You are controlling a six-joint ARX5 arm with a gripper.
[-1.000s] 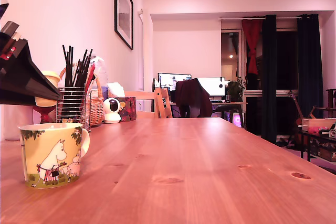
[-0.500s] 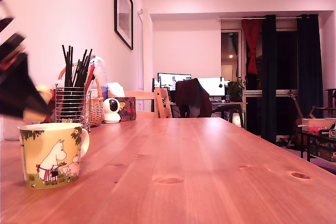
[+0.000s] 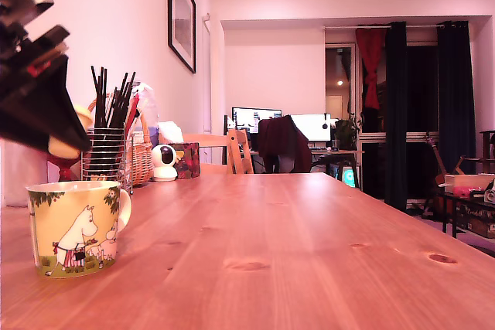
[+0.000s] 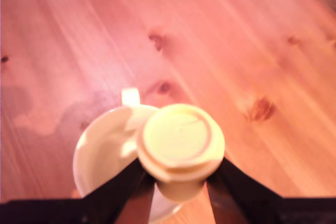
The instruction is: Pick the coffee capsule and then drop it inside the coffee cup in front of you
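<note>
The coffee cup [image 3: 73, 226], pale yellow with white cartoon figures, stands on the wooden table [image 3: 294, 253] at the exterior view's left. My black gripper [image 3: 60, 141] hangs tilted just above it, shut on the pale coffee capsule [image 3: 65, 147]. In the wrist view the round capsule [image 4: 181, 142] sits between the two dark fingers [image 4: 123, 187] of the gripper [image 4: 178, 179]. It overlaps the rim of the cup [image 4: 97, 150], whose inside looks empty.
Behind the cup stand a wire-mesh holder of black sticks [image 3: 108, 156], a wicker basket [image 3: 142, 158] and a small white round device [image 3: 164, 163]. A wooden chair [image 3: 226, 152] is at the table's far end. Bare tabletop stretches to the exterior view's right.
My gripper has swung at the exterior view's left, more of the arm now showing above the cup. It still holds the capsule. The cup has not moved.
</note>
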